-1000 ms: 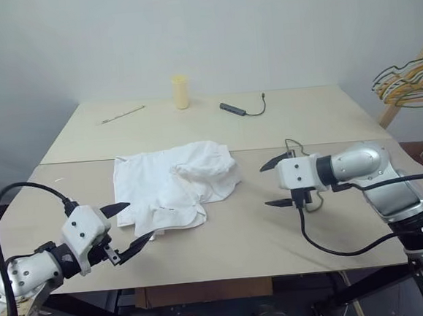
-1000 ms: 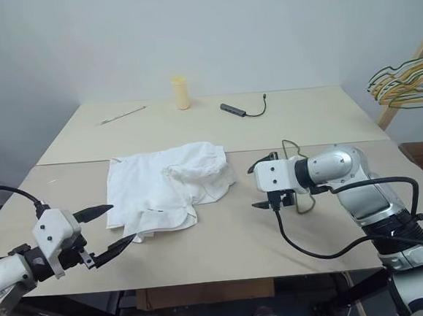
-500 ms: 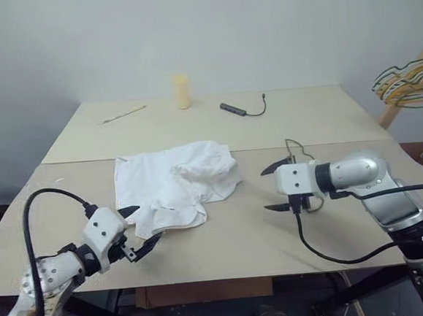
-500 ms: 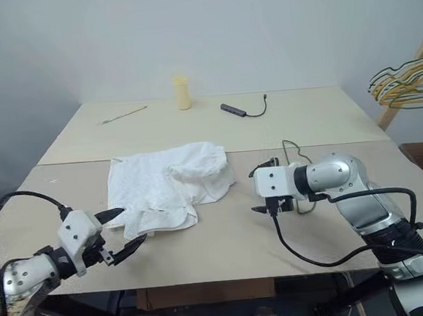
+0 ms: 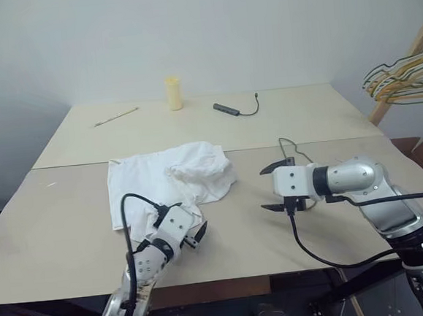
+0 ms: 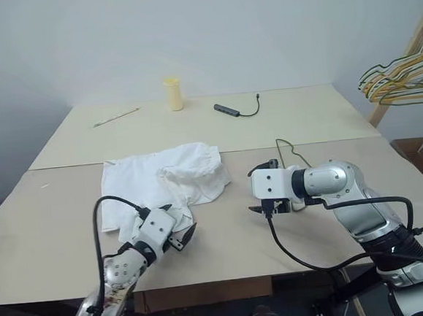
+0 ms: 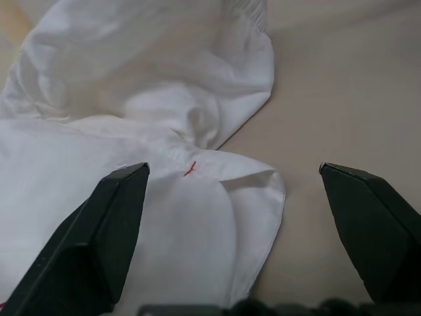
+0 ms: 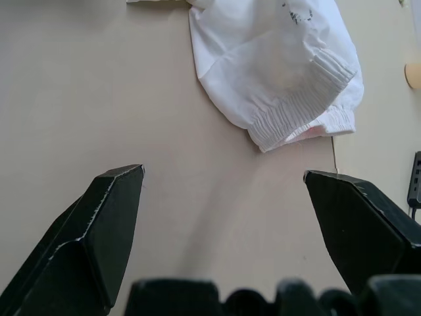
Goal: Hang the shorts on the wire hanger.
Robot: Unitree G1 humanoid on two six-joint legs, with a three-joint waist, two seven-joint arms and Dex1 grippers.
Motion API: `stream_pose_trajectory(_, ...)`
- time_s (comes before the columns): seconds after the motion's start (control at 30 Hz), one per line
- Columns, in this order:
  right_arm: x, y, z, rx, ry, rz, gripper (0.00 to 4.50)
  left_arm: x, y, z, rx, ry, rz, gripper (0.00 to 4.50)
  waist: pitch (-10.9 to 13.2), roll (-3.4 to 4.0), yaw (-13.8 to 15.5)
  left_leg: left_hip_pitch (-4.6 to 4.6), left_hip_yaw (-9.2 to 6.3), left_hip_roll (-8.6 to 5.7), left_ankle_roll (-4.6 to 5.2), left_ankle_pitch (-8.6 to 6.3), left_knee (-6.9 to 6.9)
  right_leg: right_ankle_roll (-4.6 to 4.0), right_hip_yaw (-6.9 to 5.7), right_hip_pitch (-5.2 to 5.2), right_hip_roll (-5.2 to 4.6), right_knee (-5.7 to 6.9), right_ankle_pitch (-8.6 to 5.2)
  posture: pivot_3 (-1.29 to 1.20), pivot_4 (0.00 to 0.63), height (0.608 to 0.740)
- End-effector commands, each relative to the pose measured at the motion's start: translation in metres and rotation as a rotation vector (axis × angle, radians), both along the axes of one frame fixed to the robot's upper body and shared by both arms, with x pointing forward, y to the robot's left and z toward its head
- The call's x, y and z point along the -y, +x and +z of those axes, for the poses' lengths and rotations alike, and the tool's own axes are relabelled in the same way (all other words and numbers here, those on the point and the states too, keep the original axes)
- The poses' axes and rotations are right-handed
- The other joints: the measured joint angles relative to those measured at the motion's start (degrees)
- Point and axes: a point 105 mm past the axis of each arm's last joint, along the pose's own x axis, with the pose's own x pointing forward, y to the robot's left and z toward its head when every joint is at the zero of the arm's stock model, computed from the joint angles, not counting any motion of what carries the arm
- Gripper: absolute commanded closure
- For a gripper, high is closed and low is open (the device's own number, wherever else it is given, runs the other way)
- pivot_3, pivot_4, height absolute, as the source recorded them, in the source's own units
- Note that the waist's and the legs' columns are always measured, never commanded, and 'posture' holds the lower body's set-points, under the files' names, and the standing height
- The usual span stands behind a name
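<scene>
**Shorts crumpled on table, both grippers open and empty**

The left gripper [image 5: 192,231] sits low at the near corner of the shorts [image 5: 171,181], its two black fingers spread wide. In the left wrist view one finger [image 7: 99,237] lies over the white cloth and the other over bare table; nothing is gripped. Whether the fingertip touches the fabric cannot be told.

The shorts lie in a loose heap on the near panel of the table [image 5: 56,236], left of centre. They are white, thin and creased, with folded layers. The long axis runs roughly from the near-left hem to the far-right bunched end. The right wrist view shows a gathered, ribbed band [image 8: 302,99] at that bunched end, with a faint pink tint under it. A small red dash [image 7: 190,169] marks a folded edge close to the left gripper; dark dashes show near another edge. Leg openings cannot be made out among the folds.

The right gripper [image 5: 278,188] hovers above bare table, well apart from the shorts, fingers fully spread and empty. The wire hanger [image 5: 292,152] lies behind it; only a thin loop of wire is visible, the rest hidden by the gripper and arm, so its direction cannot be judged.
</scene>
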Motion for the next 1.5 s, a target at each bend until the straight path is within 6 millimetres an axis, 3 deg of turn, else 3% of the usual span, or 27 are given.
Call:
stream_pose_trajectory(0.03, -0.001, 0.005, 0.014, 0.061, 0.007, -0.005, 0.01, -0.002, 0.008, 0.002, 0.007, 0.038, 0.055, 0.0, 0.0, 0.0, 0.02, 0.0, 0.0, 0.0, 0.0, 0.0, 0.0, 0.0, 0.0, 0.0, 0.0, 0.0, 0.0, 0.03, 0.0, 0.74)
stream_pose_trajectory(0.2, -0.002, 0.008, 0.015, 0.07, 0.004, -0.007, 0.01, -0.014, 0.016, -0.005, -0.032, 0.067, 0.122, 0.0, 0.0, 0.0, -0.01, 0.0, 0.0, 0.0, 0.0, 0.0, 0.0, 0.0, 0.0, -0.01, 0.0, -0.01, 0.0, 0.03, 0.0, 0.74)
stream_pose_trajectory(0.3, -0.003, 0.009, 0.015, 0.072, 0.003, -0.006, 0.0, -0.014, 0.017, -0.005, -0.047, 0.049, 0.13, 0.61, -0.01, 0.0, -0.04, 0.01, -0.01, 0.0, 0.0, 0.0, 0.0, 0.0, 0.0, 0.0, 0.0, 0.0, 0.0, 0.03, 0.0, 0.74)
stream_pose_trajectory(0.7, -0.005, 0.01, 0.014, 0.08, 0.008, -0.007, 0.0, -0.02, 0.011, -0.001, -0.041, 0.065, 0.114, 4.47, -0.01, 0.0, 0.0, 0.0, -0.01, 0.0, 0.0, 0.0, 0.0, 0.0, 0.0, -0.01, 0.0, 0.0, 0.0, 0.04, 0.0, 0.74)
stream_pose_trajectory(0.87, -0.008, 0.013, 0.019, 0.099, 0.026, -0.004, 0.0, -0.022, 0.002, 0.011, 0.024, 0.071, 0.035, 4.47, 0.0, 0.0, -0.03, -0.01, -0.01, 0.0, 0.0, 0.0, -0.01, 0.0, 0.0, -0.02, 0.0, 0.0, 0.0, 0.05, 0.0, 0.74)
stream_pose_trajectory(1.03, -0.017, 0.018, 0.039, 0.186, 0.055, 0.043, 0.0, -0.013, -0.029, 0.04, 0.142, 0.008, -0.199, 4.47, 0.0, 0.01, 0.03, -0.01, 0.0, 0.02, 0.0, 0.0, -0.03, -0.02, 0.01, -0.06, -0.04, 0.01, 0.0, 0.07, 0.0, 0.74)
stream_pose_trajectory(1.2, -0.037, 0.027, 0.053, 0.29, 0.045, 0.136, 0.0, -0.02, -0.052, 0.046, 0.121, 0.011, -0.316, 4.47, 0.03, 0.05, -0.06, 0.01, 0.03, 0.04, 0.0, 0.0, -0.03, -0.03, 0.0, -0.05, -0.04, 0.0, -0.01, 0.06, 0.0, 0.74)
stream_pose_trajectory(1.4, -0.042, 0.036, 0.029, 0.34, -0.191, 0.324, 0.0, -0.026, -0.05, 0.047, 0.111, 0.003, -0.321, 4.47, 0.03, 0.05, 0.06, 0.03, 0.06, 0.04, 0.0, 0.0, -0.02, -0.01, -0.02, -0.01, -0.04, -0.02, -0.02, 0.06, 0.0, 0.74)
stream_pose_trajectory(1.5, -0.052, 0.04, 0.016, 0.346, -0.221, 0.388, 0.0, -0.024, -0.049, 0.049, 0.113, -0.004, -0.329, 4.47, 0.02, 0.05, -0.07, 0.01, 0.06, 0.04, 0.0, 0.0, -0.04, -0.02, -0.01, -0.03, -0.05, -0.03, -0.01, 0.06, 0.0, 0.74)
